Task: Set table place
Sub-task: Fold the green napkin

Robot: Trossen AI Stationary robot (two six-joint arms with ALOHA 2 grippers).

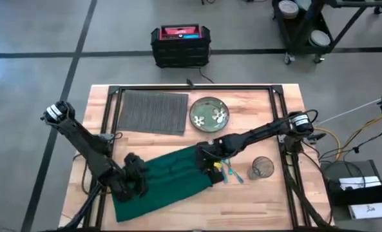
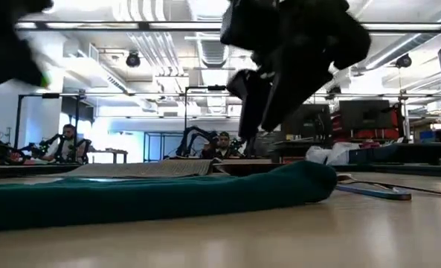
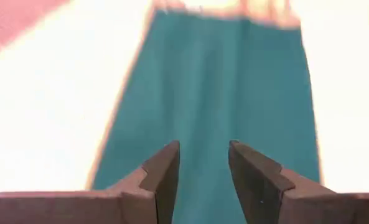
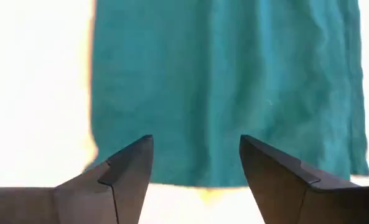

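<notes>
Table (image 1: 268, 200): light-wood top. Placemat (image 1: 153, 111) — dark grey, ribbed, at the far side, just beside a green plate (image 1: 209, 113). Green napkin (image 1: 168, 180) spread across the near middle. Left gripper (image 3: 203, 177) over the napkin's left end, fingers parted, nothing held. Right gripper (image 4: 196, 171) over its right end — wide open, empty.

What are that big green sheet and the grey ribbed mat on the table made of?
The green sheet looks like soft matte cloth: it shows creases and lies in a rounded fold. The grey mat seems woven, perhaps fabric or vinyl, judging by its fine ribbed lines. The table looks like jointed light-wood planks.
</notes>
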